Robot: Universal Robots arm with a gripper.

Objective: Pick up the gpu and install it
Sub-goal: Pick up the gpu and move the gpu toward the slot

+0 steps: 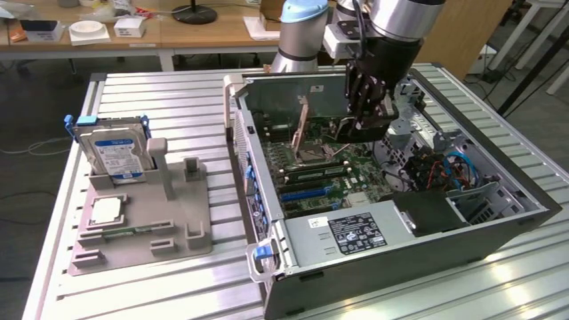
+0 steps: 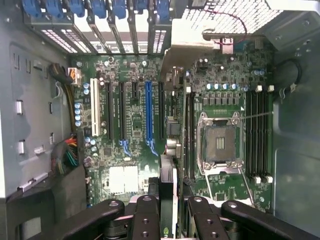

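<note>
- Gpu point(image 2: 171, 125), a thin flat circuit card with a silvery metal end bracket, runs edge-on out from between the fingers point(image 2: 146, 217).
- The black pincer point(image 2: 170, 214) is clenched on the card, so the pickup is done!
- Under the pincer lies the green motherboard point(image 2: 130, 125) of the open grey computer case point(image 1: 418, 267).
- The card sits near the long blue slot point(image 2: 148, 115).
- Whether it is seated, I cannot tell; I judge the install unfinished.

1. A robotics lab or workshop.
2. A robot arm point(image 1: 300, 30) at the surface's point(image 1: 151, 107) far edge has its gripper point(image 1: 372, 128) inside an opened computer case point(image 1: 400, 267).
3. A grey parts fixture point(image 1: 178, 220) sits on the ribbed metal surface.
4. Wooden desks point(image 1: 222, 33) carrying small boxes point(image 1: 129, 27) stand behind it.
</note>
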